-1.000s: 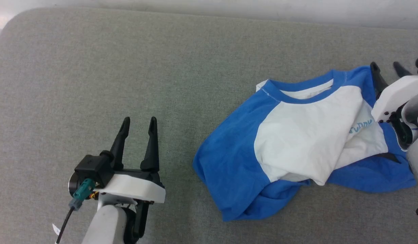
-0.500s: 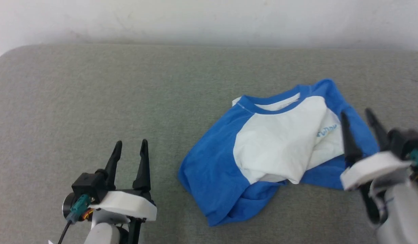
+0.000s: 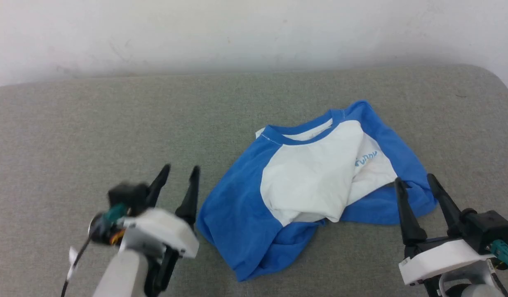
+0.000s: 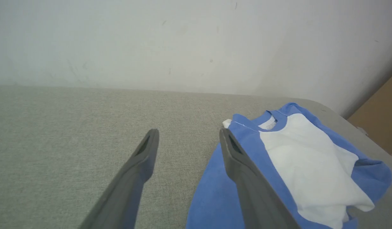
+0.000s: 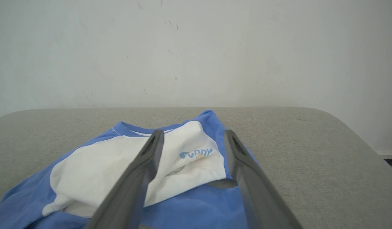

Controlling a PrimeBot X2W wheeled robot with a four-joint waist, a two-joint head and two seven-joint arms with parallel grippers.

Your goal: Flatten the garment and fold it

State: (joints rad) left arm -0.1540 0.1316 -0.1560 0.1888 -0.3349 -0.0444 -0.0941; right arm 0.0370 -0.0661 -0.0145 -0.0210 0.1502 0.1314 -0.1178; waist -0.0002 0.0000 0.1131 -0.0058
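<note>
head view: garment lies between left fingers and right fingers.

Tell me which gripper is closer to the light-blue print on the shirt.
Right. The right gripper is open at the garment's blue edge, close beside the print. The left gripper is open by the opposite blue edge, the white body between it and the print.

Bright, even light, soft shadows; left gripper motion-blurred.

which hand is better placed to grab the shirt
Likely right: the right hand, open, overlaps the shirt at its blue edge, while the left hand, open, sits beside it over the grey surface.
</note>
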